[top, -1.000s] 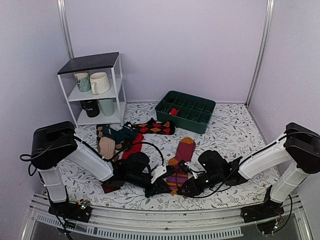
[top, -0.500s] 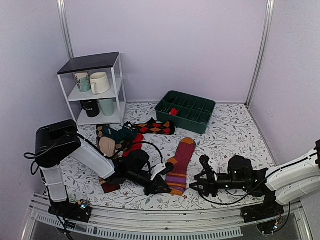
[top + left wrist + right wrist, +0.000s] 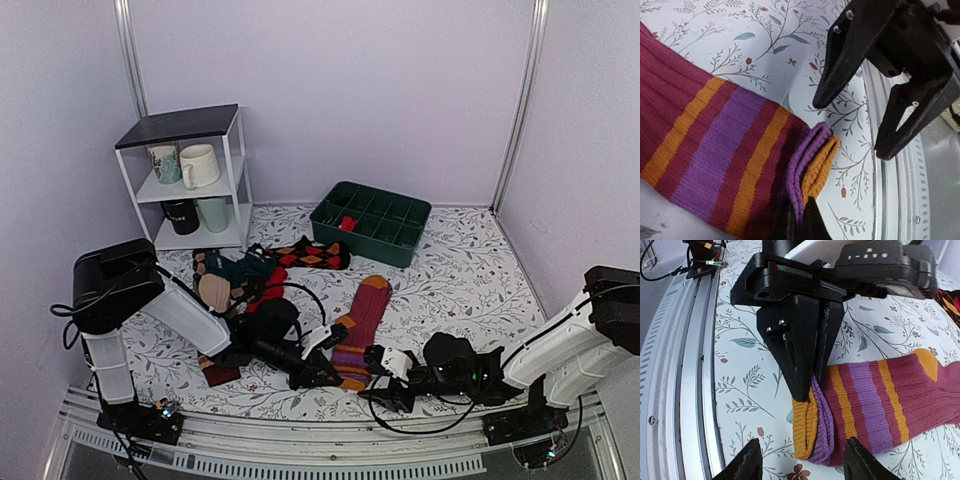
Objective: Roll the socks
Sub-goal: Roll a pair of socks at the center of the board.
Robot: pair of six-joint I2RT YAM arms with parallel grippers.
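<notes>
Right hand (image 3: 372, 376) has come back in, open, toward the near edge of the floral tabletop (image 3: 470, 270); left hand (image 3: 330, 378) grips the striped sock (image 3: 360, 320) there.

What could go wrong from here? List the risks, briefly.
1. The left gripper pinches only the very rim of the striped sock at its near end. The sock could slip free once rolling starts.
2. The right gripper stands open, pointing at the left one's fingers from close by. If it reaches for the same end, the two might collide.
</notes>
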